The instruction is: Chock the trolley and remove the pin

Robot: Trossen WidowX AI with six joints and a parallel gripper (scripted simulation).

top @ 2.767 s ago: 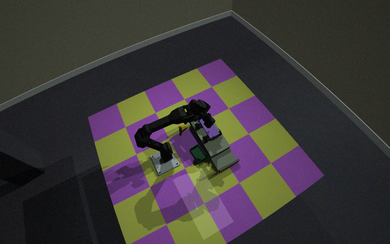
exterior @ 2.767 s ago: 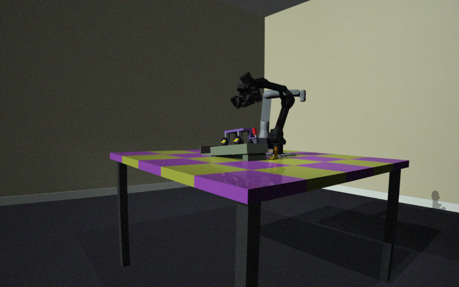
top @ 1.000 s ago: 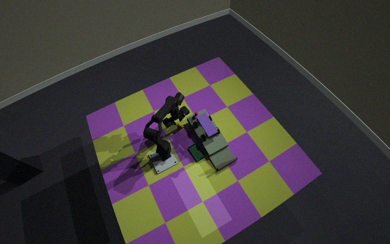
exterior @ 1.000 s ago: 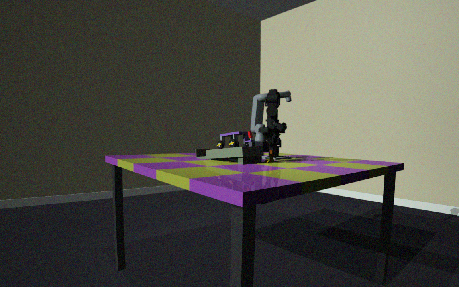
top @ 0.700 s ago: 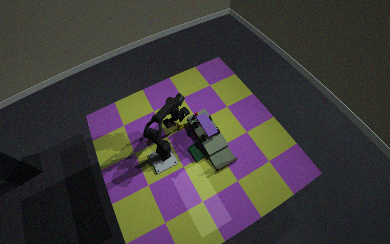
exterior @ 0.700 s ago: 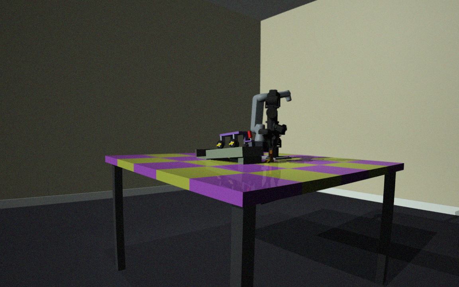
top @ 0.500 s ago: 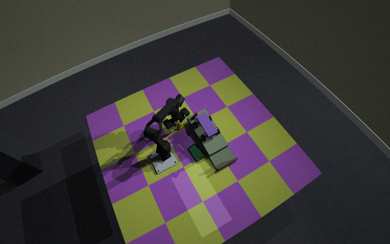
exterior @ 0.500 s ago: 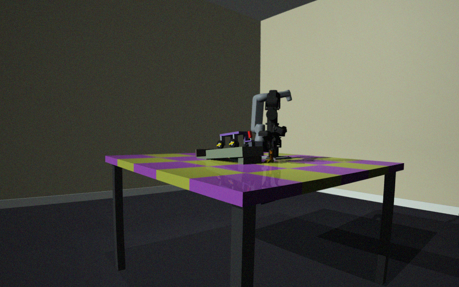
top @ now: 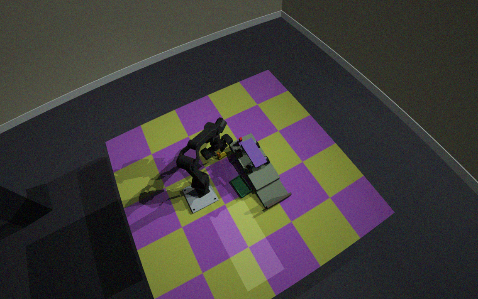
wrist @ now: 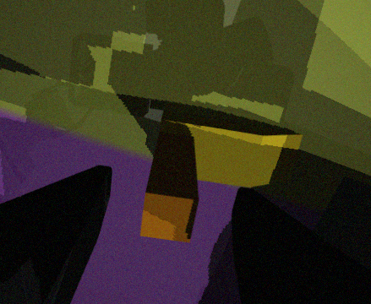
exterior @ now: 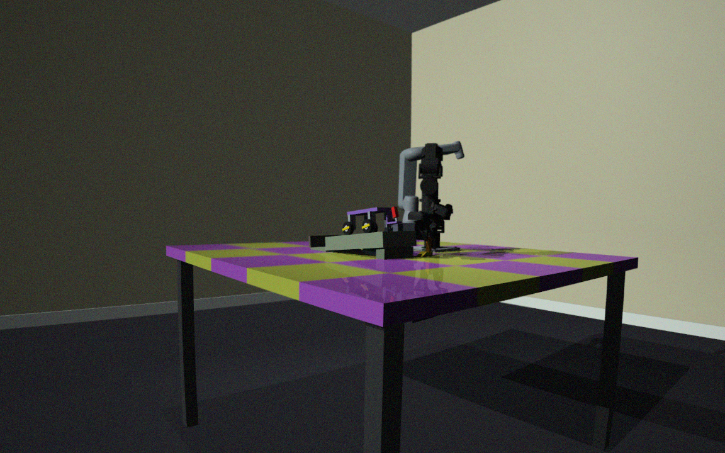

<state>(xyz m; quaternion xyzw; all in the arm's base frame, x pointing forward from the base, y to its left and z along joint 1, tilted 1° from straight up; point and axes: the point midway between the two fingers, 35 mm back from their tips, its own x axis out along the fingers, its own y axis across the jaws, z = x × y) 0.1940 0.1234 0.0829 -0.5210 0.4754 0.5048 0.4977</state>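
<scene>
The yellow chock (top: 223,155) (exterior: 424,254) (wrist: 236,162) lies on the table beside the ramp's uphill part. Its orange handle (top: 218,155) (wrist: 166,213) stands up. My gripper (top: 218,153) (wrist: 173,191) is open, pointing down, with its fingertips either side of the handle. Gaps show on both sides in the wrist view. The trolley (top: 254,153) (exterior: 362,211), with a purple deck, stands on the grey-green ramp (top: 264,177) (exterior: 354,242). The red-headed pin (top: 240,138) (exterior: 394,211) is upright at its uphill end. The green tray (top: 240,187) looks empty. Fingertips are hard to make out in the top and exterior views.
The arm's pale base plate (top: 200,202) is on the checkered table (top: 229,238) (exterior: 320,271), left of the tray in the top view. The ramp's side wall is close to the gripper on the right there. The tray sits against the ramp's near side.
</scene>
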